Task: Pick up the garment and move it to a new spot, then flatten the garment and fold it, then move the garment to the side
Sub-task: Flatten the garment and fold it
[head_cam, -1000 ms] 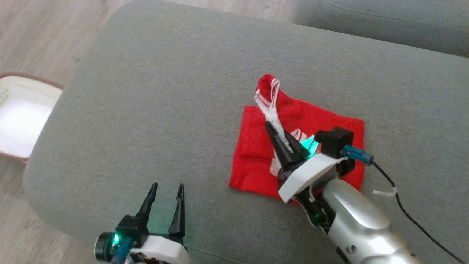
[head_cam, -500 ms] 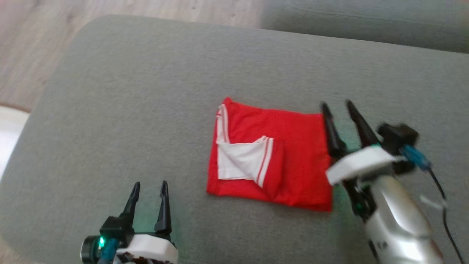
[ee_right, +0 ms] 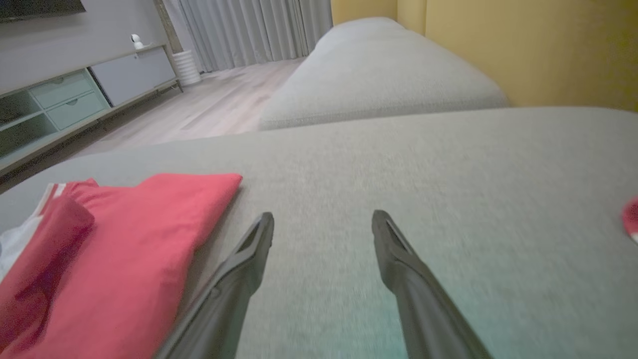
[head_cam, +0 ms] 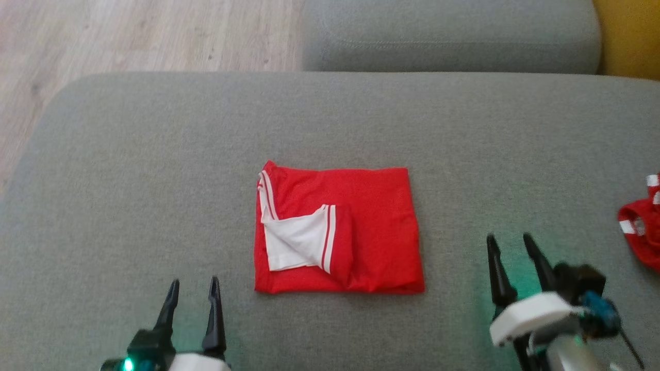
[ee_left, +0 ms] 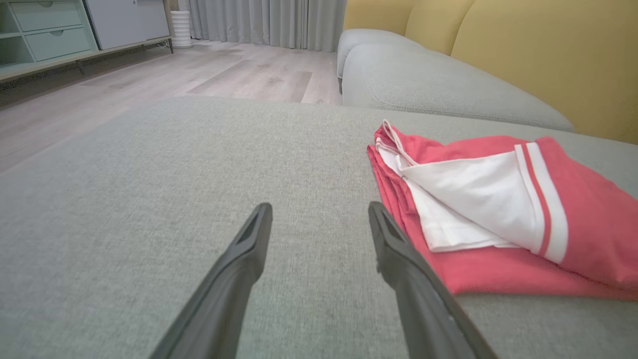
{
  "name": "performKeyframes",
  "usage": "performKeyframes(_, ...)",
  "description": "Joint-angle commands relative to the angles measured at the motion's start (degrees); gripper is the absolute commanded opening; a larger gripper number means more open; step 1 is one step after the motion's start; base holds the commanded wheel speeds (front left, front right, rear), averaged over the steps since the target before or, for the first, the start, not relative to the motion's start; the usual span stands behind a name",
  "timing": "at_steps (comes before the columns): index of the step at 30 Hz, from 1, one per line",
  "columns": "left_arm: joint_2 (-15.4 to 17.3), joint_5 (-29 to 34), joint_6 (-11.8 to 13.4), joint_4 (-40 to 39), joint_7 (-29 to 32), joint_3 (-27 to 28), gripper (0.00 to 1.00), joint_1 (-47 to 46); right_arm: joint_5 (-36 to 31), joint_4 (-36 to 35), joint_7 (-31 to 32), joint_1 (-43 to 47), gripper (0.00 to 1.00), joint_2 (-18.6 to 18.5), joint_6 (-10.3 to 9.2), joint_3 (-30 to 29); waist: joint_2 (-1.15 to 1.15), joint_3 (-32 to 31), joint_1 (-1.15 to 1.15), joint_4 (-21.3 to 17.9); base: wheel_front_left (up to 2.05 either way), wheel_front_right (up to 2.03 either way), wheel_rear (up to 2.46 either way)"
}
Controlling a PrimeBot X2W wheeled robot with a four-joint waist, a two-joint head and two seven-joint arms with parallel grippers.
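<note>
- The red garment (head_cam: pixel 361 206) lies folded flat in the middle of the grey sofa cushion (head_cam: pixel 154 154). A white part with red stripes shows on its left half.
- It looks a bit wider than it is deep, so its long way runs from left to right.
- The left gripper (head_cam: pixel 194 283) is low on the left. Its two fingers are spread apart and hold nothing. The garment is up and to the right of it, just beside its right finger.
- The right gripper (head_cam: pixel 508 239) is low on the right. Its fingers are spread apart too, with nothing in them. The garment is to its left, near, with bare cushion between.
- I think the folding is done, and the garment must now go to the side.
- The left gripper looks nearer, close to the garment's near left corner.
- Another red cloth (head_cam: pixel 638 234) lies well apart, at the right edge of the cushion.
</note>
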Motion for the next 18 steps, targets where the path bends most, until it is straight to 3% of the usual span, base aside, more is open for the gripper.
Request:
performKeyframes(1,0.13,0.34,-0.24,-2.08,-0.56,2.11,1.00,-0.63,0.51,-1.21,-0.69,-0.48,1.00,0.11,-0.05,1.49,0.00,-0.77,0.01,-0.57,0.00,0.00,0.00)
performKeyframes(11,0.13,0.29,-0.75,-2.30,-0.56,1.24,1.00,-0.72,1.94,-1.26,-0.70,-1.62,1.00,0.11,-0.05,2.70,0.00,-0.14,0.01,0.59,0.00,0.00,0.00)
performKeyframes(12,0.13,0.08,-0.86,-2.21,-0.56,0.91,1.00,-0.99,2.68,-0.80,-0.70,-1.99,0.20,0.11,-0.05,3.77,0.00,0.13,0.01,1.06,0.00,0.00,0.00)
performKeyframes(13,0.13,-0.23,-0.92,-2.10,-0.56,0.57,1.00,-1.17,3.44,-0.23,-0.70,-2.54,0.00,0.11,-0.05,4.76,0.00,0.43,0.01,1.51,0.00,0.00,0.00)
performKeyframes(18,0.13,-2.05,-1.16,-1.40,-0.56,-2.67,1.00,-2.35,4.72,0.67,-0.70,-7.40,0.00,0.11,-0.05,8.33,0.00,2.65,0.01,5.51,0.00,0.00,0.00)
